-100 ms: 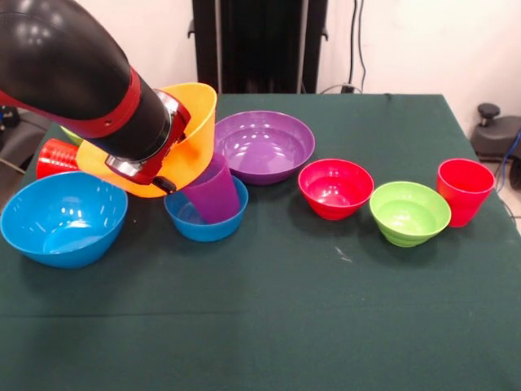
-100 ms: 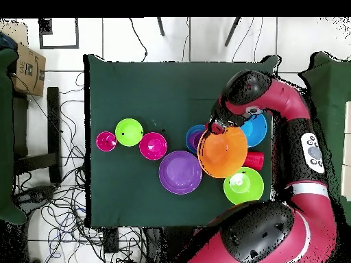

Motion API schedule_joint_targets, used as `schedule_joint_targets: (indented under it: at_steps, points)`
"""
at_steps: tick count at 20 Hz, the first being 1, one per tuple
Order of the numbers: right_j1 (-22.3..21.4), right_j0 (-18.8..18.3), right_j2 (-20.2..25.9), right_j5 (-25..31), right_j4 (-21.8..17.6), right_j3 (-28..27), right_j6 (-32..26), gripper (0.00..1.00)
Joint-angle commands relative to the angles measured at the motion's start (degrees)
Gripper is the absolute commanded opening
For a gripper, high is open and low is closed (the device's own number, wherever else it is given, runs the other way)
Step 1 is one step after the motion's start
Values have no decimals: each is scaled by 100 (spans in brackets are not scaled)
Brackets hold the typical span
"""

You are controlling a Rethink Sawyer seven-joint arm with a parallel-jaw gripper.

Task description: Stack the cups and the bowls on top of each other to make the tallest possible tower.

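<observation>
Above the small blue plastic bowl (image 1: 205, 218), a large yellow plastic bowl (image 1: 191, 134) is held tilted by the gripper (image 1: 151, 167), apparently clenched on its rim; level lowering onto the translucent purple tumbler (image 1: 213, 191) is judged next.

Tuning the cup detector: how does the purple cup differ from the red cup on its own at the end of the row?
The purple cup is translucent; the red cup is opaque. The purple cup leans, tilted, inside the small blue bowl; the red cup stands upright on the table, open end up. The purple cup sits right by the arm; the red cup is far from it. Both are glossy tumblers, taller than wide.
</observation>
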Motion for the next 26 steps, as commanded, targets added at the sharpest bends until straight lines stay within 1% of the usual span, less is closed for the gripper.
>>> schedule_joint_targets:
  at_steps: [1,4,7,9,10,11,12,13,14,15,17,18,19,22,25,26]
  points:
    - [199,308,210,596,-234,-364,-373,100]
    - [258,413,217,912,-242,-683,-297,100]
    - [382,673,266,1734,-374,-1516,-193,100]
    - [440,860,317,2281,-538,-2101,-169,100]
    - [450,924,337,2475,-606,-2303,-167,100]
    - [492,1054,402,2911,-765,-2740,-123,100]
    - [516,1128,449,3163,-884,-2989,-132,100]
    - [567,1258,570,3650,-1180,-3465,-165,100]
    - [592,1323,652,3901,-1373,-3701,-203,100]
    - [607,1429,820,4393,-1830,-4070,-349,100]
    - [576,1514,1142,4953,-2491,-4408,-511,100]
    - [548,1514,1303,5103,-2732,-4472,-554,100]
    - [493,1503,1569,5363,-3124,-4553,-650,100]
    - [365,1367,2339,5724,-3954,-4589,-731,100]
    - [302,1235,2868,5828,-4565,-4525,-896,100]
    - [310,1182,2975,5794,-4642,-4483,-891,100]
